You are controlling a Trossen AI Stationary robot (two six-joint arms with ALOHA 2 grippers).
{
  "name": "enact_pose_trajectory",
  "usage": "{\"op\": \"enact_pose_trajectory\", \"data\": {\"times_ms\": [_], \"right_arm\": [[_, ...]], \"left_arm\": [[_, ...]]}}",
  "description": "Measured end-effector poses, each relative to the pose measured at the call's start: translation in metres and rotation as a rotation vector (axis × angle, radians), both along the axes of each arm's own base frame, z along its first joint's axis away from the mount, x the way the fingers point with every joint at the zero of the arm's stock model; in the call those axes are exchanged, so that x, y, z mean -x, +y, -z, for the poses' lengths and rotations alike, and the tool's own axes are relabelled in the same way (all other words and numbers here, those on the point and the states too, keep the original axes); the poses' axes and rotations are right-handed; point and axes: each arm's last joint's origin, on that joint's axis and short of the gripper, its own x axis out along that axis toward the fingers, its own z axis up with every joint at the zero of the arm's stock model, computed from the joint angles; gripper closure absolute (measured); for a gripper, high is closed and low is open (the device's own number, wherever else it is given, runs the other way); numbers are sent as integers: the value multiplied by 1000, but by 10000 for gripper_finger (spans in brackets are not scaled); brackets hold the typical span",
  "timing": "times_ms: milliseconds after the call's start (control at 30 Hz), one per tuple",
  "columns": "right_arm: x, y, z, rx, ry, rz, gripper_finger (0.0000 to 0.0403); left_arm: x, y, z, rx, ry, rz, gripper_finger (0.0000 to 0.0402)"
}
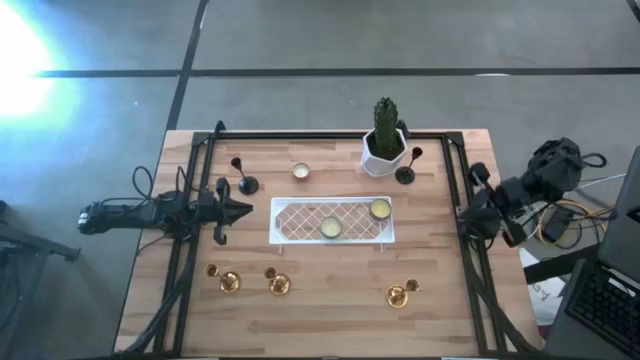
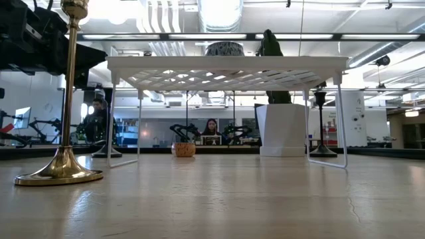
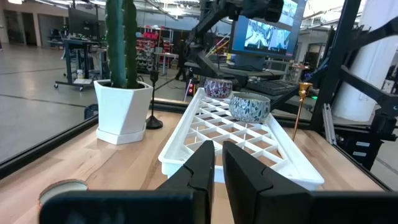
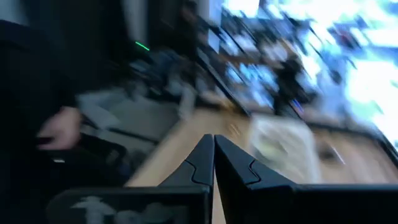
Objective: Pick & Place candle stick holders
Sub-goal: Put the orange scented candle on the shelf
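Plainly, both grippers' fingers, left (image 3: 217,163) and right (image 4: 213,152), are pressed together, holding nothing.

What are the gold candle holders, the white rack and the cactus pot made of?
The gold candle stick holder looks like polished brass or brass-plated metal: it mirrors the lights. The white rack seems to be moulded plastic or coated metal, a smooth lattice. The cactus pot appears to be matte white ceramic, faceted; plastic is possible.
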Motion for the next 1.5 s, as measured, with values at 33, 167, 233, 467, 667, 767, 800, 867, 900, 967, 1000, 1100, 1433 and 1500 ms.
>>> {"op": "enact_pose_trajectory", "data": {"times_ms": [33,167,233,467,667,767,800,867,900,967,1000,1100,1433,1500], "right_arm": [[0,2,3,6,-49,-54,394],[-7,11,23,65,-145,-133,394],[-13,17,35,88,-159,-132,394],[-40,41,83,78,-108,-127,394],[-58,37,118,46,-73,67,394],[-64,24,130,63,-51,185,394],[-65,20,132,66,-51,207,395],[-66,11,131,65,-70,235,395],[-66,7,130,67,-80,231,395],[-62,-1,130,72,-83,224,395],[-59,-6,131,72,-76,243,395],[-50,-17,136,43,-38,321,395],[-39,-23,145,-227,-144,399,394],[-40,-26,151,-337,-113,501,394]], "left_arm": [[0,0,0,0,0,0,365],[0,0,0,0,0,0,365],[0,0,0,0,0,0,365],[0,0,0,0,0,-1,365],[0,0,0,0,0,0,365],[0,0,0,0,0,0,365],[0,0,0,0,0,-1,365],[0,0,0,0,0,0,365],[0,0,0,0,0,0,365],[0,0,0,0,0,0,365],[0,0,0,0,0,0,365],[0,0,0,0,0,-1,365],[0,0,0,0,0,0,365],[0,0,0,0,1,0,365]]}}
